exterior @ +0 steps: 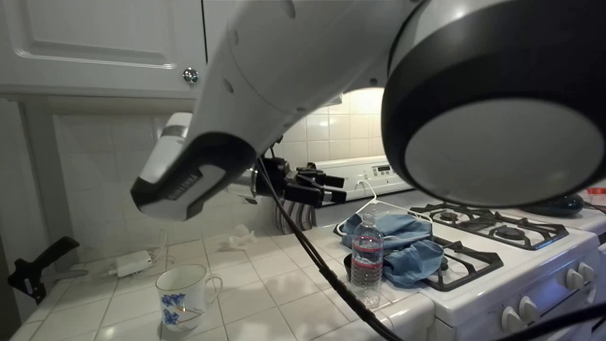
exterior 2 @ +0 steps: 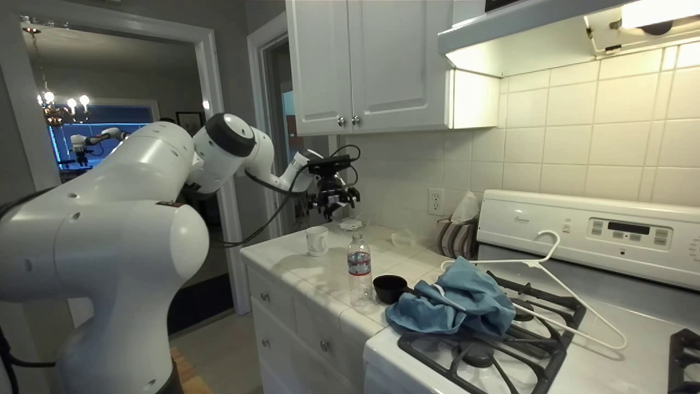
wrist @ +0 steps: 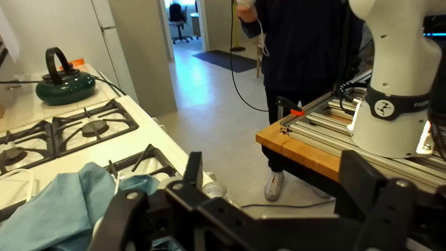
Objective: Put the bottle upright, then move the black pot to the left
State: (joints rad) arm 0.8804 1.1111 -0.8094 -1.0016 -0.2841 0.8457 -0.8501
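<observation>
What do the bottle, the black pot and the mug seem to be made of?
The bottle looks like clear, glossy plastic: its ribbed walls are see-through.
The black pot has an even dark finish with little visible shine; it could be coated metal or plastic, and the view doesn't settle which.
The mug is probably glazed ceramic, judging by its smooth white, blue-patterned surface.

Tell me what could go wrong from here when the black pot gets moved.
The upright bottle stands close beside the black pot, so the tool might knock it over while reaching in. The bottle is also near the front edge of the counter and could fall off if bumped. The pot's handle runs up to the blue cloth, which may snag or drag along.
</observation>
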